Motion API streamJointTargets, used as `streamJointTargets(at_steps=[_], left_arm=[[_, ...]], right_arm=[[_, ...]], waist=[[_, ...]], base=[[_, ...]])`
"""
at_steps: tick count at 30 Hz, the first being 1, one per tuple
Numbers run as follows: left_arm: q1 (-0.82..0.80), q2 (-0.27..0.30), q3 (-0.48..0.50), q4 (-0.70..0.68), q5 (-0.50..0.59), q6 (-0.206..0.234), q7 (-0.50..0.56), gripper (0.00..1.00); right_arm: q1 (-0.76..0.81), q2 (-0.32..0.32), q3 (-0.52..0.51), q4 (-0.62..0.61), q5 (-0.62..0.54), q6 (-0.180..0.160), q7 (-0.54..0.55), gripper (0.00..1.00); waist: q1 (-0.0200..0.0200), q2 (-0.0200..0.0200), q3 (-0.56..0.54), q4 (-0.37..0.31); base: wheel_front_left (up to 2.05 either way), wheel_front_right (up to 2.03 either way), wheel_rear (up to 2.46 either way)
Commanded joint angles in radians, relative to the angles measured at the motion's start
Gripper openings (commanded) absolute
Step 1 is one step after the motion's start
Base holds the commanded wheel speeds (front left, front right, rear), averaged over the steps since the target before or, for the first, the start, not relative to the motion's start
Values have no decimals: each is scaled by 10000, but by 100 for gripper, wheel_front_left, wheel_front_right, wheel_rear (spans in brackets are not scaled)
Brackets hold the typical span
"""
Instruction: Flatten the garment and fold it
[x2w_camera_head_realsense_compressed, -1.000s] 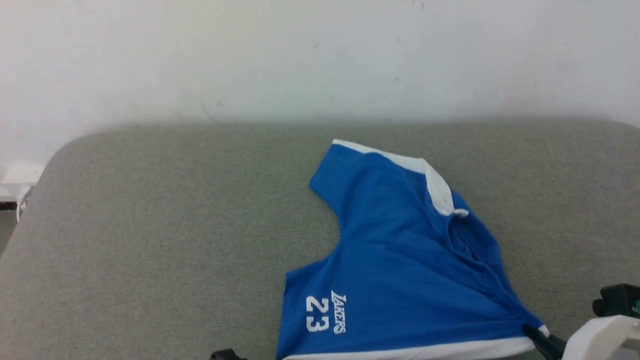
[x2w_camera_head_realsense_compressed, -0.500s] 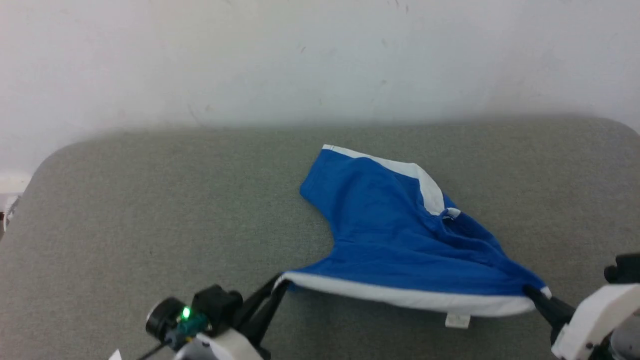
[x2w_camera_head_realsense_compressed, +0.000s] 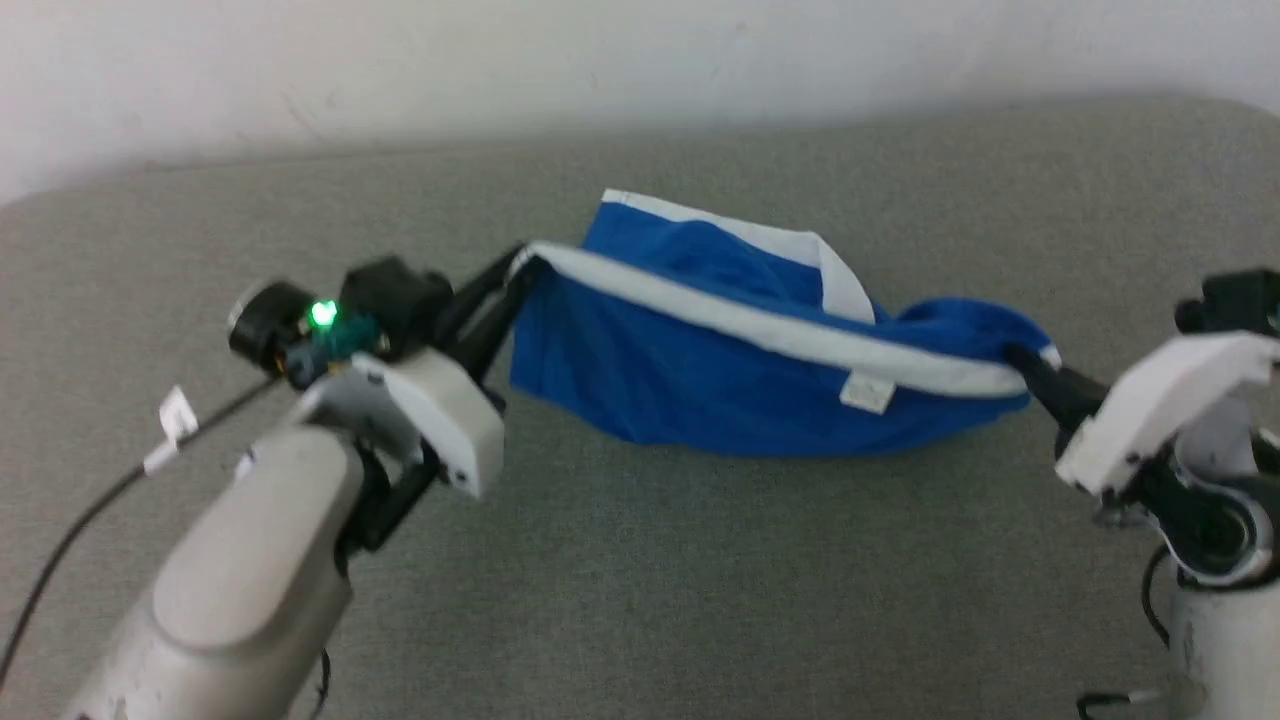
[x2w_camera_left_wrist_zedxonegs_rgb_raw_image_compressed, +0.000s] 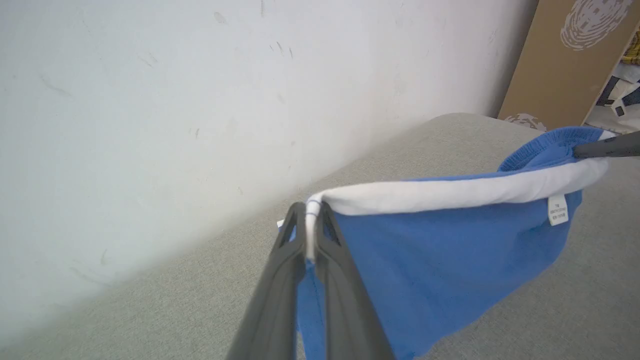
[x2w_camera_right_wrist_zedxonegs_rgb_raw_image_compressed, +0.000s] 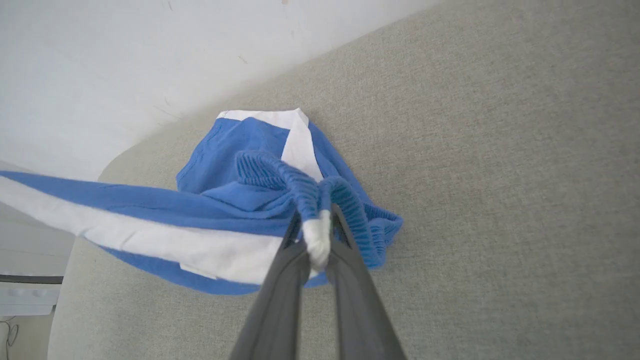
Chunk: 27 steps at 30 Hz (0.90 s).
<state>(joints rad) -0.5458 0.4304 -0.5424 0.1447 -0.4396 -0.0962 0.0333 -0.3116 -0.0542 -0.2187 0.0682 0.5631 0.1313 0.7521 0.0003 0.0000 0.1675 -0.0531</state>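
The left gripper (x2w_camera_left_wrist_zedxonegs_rgb_raw_image_compressed: 311, 220) is pinched fully shut on one end of the broad white side stripe (x2w_camera_head_realsense_compressed: 760, 328). The right gripper (x2w_camera_right_wrist_zedxonegs_rgb_raw_image_compressed: 316, 235) is clamped almost as tight on the other end, with blue cloth bunched in its jaws, so the bright royal-blue soft shorts (x2w_camera_head_realsense_compressed: 700, 395) hang stretched between them above the grey fabric-covered table (x2w_camera_head_realsense_compressed: 700, 580), the far leg resting on it. Each bite looks thin, so a hard pull apart could slip one end free and drop the shorts in a heap; the bunched right corner may also land twisted.
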Motion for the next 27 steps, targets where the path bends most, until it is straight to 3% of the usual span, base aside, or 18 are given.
streamJointTargets(at_steps=[1,12,17,27], left_arm=[[-513,0,-4,267,32,-94,103,0],[-3883,-62,-961,3600,-105,-337,356,0],[-4778,-260,-1792,4721,-425,-342,72,0],[-5955,-644,-2443,6798,-572,-344,-605,0]], right_arm=[[-430,36,97,250,-137,-6,-95,0],[-3051,38,993,3110,-996,-6,-518,0],[-3812,38,1146,4131,-1424,-6,-842,0],[-4813,39,1370,5421,-1591,-6,-1837,0]], waist=[[-3,0,973,-484],[-3,0,2022,-1032],[-3,0,2266,-1093],[-3,0,2650,-1104]], base=[[0,0,0],[0,0,0],[0,0,0],[0,0,0]])
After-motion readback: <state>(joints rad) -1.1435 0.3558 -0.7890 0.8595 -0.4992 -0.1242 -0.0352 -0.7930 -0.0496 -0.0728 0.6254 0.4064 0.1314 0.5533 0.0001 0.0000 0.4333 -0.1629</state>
